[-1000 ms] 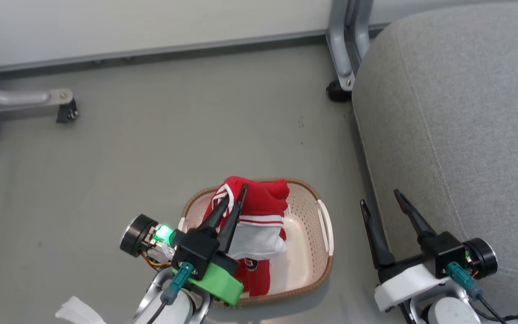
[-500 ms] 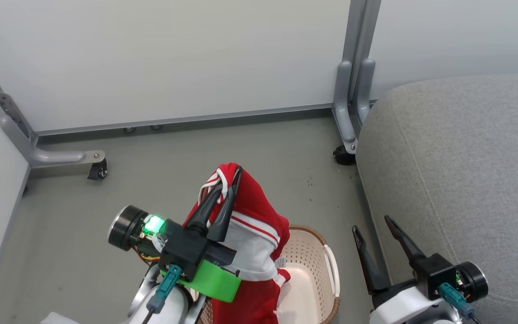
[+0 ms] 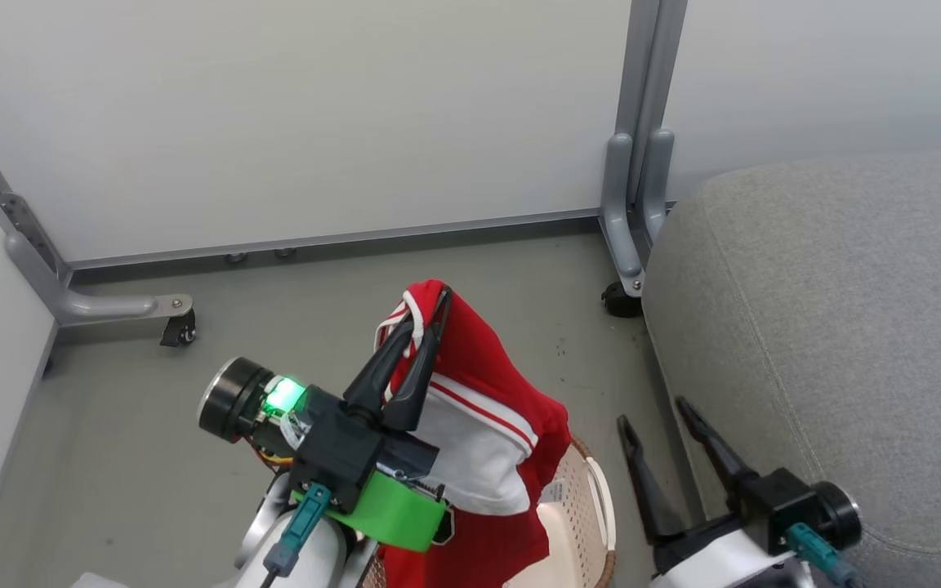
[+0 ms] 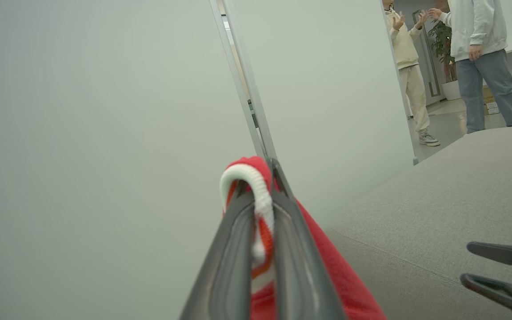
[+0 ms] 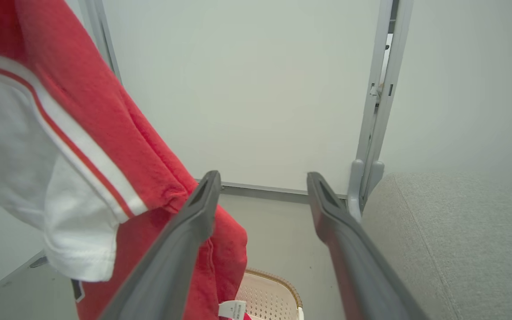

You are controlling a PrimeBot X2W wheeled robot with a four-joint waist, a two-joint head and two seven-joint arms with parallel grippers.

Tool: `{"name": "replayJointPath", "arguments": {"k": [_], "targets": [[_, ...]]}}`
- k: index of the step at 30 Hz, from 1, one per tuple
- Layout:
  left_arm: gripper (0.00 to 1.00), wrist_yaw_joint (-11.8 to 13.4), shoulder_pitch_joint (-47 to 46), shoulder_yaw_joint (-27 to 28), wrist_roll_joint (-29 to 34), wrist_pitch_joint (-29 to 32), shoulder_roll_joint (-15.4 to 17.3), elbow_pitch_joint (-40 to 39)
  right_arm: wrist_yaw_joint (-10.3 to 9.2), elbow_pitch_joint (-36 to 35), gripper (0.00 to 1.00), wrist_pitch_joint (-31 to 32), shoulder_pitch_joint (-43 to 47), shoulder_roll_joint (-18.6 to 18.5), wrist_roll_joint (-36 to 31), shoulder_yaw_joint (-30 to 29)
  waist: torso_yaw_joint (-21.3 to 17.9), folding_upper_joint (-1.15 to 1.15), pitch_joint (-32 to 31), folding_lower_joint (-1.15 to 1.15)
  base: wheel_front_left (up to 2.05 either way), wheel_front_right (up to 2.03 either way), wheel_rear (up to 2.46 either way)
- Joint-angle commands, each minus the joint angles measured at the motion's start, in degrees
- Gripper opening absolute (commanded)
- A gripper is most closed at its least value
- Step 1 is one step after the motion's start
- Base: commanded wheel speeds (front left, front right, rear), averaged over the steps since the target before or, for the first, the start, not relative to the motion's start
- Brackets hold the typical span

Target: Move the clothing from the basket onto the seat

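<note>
Where the soft red clothing [image 3: 487,384] hangs above the basket [image 3: 583,502], its fabric shows a broad white panel, thin white stripes and a rounded, white-ribbed edge. That edge is pinched between the long dark fingers of the left pincer [image 3: 428,310], which are drawn nearly together on the cloth. The left arm reaches up over the basket's left side, with a green block at its wrist. The basket is cream perforated plastic with a brown woven-look rim. To the basket's right rises the seat [image 3: 846,327], coarse grey fabric with rounded edges and a stitched seam. Between basket and seat the right pincer [image 3: 653,412] points upward, fingers spread wide, holding nothing.
</note>
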Motion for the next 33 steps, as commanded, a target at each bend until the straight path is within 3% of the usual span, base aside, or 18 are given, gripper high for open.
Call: {"name": "replayJointPath", "arguments": {"k": [1,7,13,24,25,26,27,33], "targets": [[0.0,-0.62,-0.03,-0.15,0.41,-0.03,0.02,-0.41,0.0,-0.81,1.0,-0.17,-0.01,0.04,1.8,2.34,0.04,0.0,0.11,0.01,0.0,0.0,0.0],[0.0,-2.23,-0.83,-1.8,1.13,-0.03,0.15,-1.08,-0.02,-3.6,1.0,-0.18,-3.4,-0.17,7.55,11.59,0.06,0.0,0.29,0.01,0.0,0.0,0.0],[0.0,-3.03,-1.49,-3.81,1.66,-0.03,0.46,-1.62,-0.02,-3.06,1.0,-0.17,-6.98,-0.86,8.73,14.47,0.5,0.0,0.48,0.01,0.0,0.0,0.0],[0.0,-3.64,-3.26,-5.05,0.98,-0.03,0.37,-4.51,-0.02,8.01,1.0,-0.17,-7.16,-3.8,11.12,18.85,2.4,0.0,0.91,0.01,0.0,0.0,0.0],[0.0,-3.66,-3.24,-5.03,0.86,-0.03,0.42,-4.59,-0.02,8.81,0.78,-0.17,-7.19,-4.02,10.47,19.27,2.46,0.0,0.94,0.01,0.0,0.0,0.0],[0.0,-3.69,-3.21,-5.02,0.83,-0.03,0.56,-4.54,-0.02,9.06,0.26,-0.17,-7.29,-3.96,10.29,19.39,2.47,0.0,0.99,0.01,0.0,0.0,0.0],[0.0,-3.69,-3.17,-4.97,0.82,-0.03,0.7,-4.55,-0.02,9.19,0.0,-0.18,-7.29,-3.69,10.27,19.35,2.44,0.0,1.06,0.01,0.0,0.0,0.0],[0.0,-3.65,-2.97,-4.97,0.92,-0.03,1.1,-4.24,-0.02,8.12,0.0,-0.17,-7.27,-2.73,9.28,18.5,1.99,0.0,1.58,0.01,0.0,0.0,0.0]]}}
